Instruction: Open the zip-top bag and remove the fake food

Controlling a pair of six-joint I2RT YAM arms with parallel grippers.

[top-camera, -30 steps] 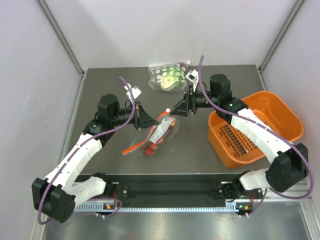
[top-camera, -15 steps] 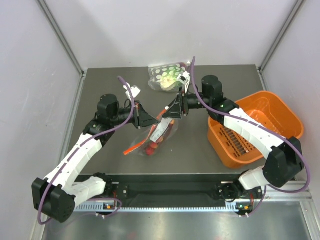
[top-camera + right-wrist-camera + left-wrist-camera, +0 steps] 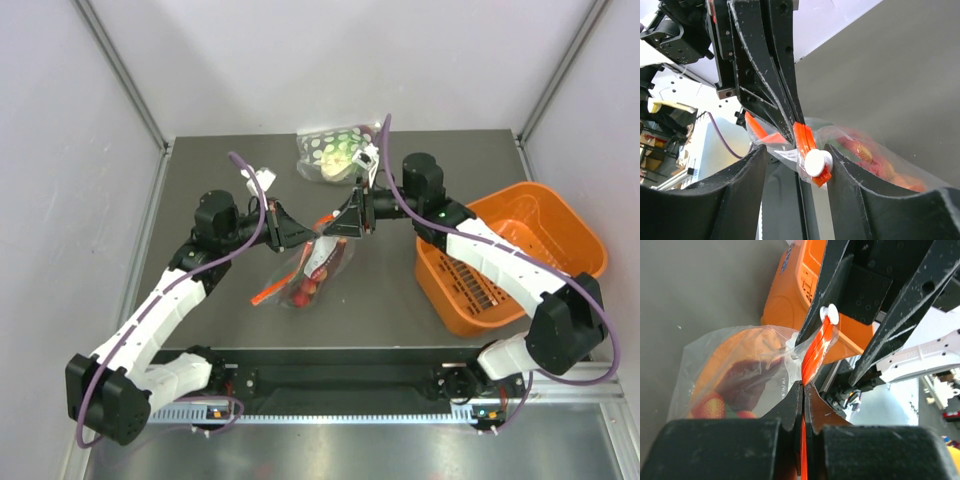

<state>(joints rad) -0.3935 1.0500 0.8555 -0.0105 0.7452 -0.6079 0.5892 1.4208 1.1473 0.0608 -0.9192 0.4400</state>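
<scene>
Zip-top bag (image 3: 312,272) is held up by its red-orange zip strip (image 3: 815,352) where the two grippers meet nose to nose above the dark table (image 3: 380,310). Its clear body sags away beneath the jaws and its lower end reaches down toward the tabletop. The left gripper (image 3: 802,390) is clenched flat on the strip, which runs out from between its closed fingertips and on toward the opposite jaws. The right gripper (image 3: 797,150) faces it with its fingers parted on either side of the same strip. The small white slider (image 3: 818,162) sits between them, close against one finger, with a clear gap to the other, so these jaws straddle the strip without pinching it. The fake food (image 3: 722,402) lies inside the bag, below and behind the pinched edge: red berry-like pieces, a touch of green, and a darker reddish-brown piece above them. An orange basket (image 3: 520,250) stands on the table behind the right gripper, well apart from the bag. A second bag with green-and-white spotted contents (image 3: 335,150) lies beyond both sets of jaws, near the far edge.
</scene>
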